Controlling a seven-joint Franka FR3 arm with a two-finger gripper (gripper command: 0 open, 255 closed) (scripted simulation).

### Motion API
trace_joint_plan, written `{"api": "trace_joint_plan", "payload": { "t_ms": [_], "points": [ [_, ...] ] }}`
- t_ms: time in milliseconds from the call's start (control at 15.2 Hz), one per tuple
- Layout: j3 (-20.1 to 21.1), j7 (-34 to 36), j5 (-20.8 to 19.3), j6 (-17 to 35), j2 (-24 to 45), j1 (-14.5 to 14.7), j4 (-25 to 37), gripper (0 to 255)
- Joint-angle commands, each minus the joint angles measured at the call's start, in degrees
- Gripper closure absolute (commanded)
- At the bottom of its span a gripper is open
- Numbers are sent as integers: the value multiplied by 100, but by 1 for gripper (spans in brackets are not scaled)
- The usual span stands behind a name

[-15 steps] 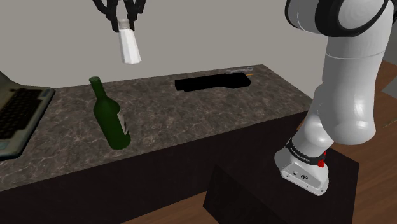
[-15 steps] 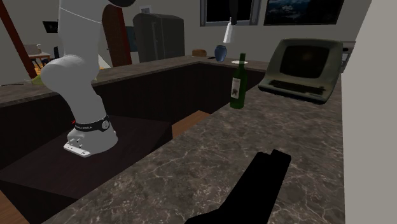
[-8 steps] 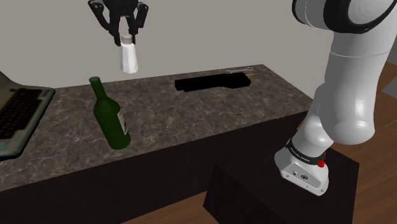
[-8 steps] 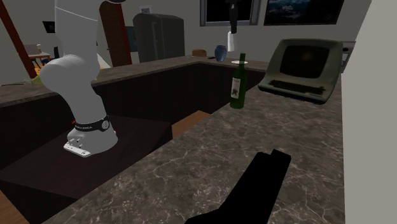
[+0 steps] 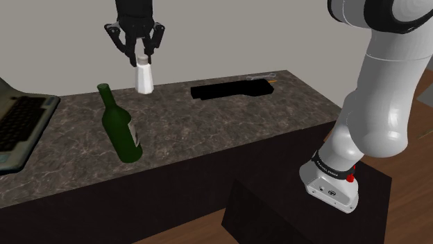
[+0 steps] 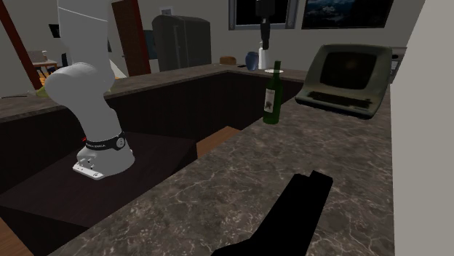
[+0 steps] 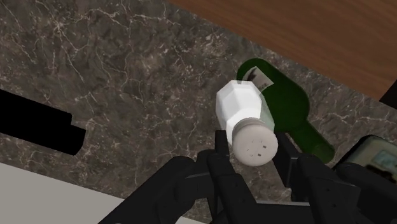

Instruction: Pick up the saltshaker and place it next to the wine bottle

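While tool [image 5: 141,58] clasps saltshaker [image 5: 144,77], wine bottle [image 5: 122,132] near.

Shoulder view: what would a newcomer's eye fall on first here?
The black gripper stands out, holding a white saltshaker by its cap, low over the back of the dark marbled counter. Next comes the green wine bottle, nearer the camera and to the shoulder view's left, then the big white arm at its right.

Nothing legible: the label on the wine bottle [image 6: 272,102] and the lettered band round the arm's base [image 5: 332,168] are too small to read.
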Motion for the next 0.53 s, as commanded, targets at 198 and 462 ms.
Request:
{"api": "trace_joint_plan", "payload": {
  "t_ms": [198, 462],
  "points": [
    [-7, 3, 20, 422, -76, -39, -491, 255],
    [-14, 11, 25, 744, -107, -61, -843, 255]
  ]
}}
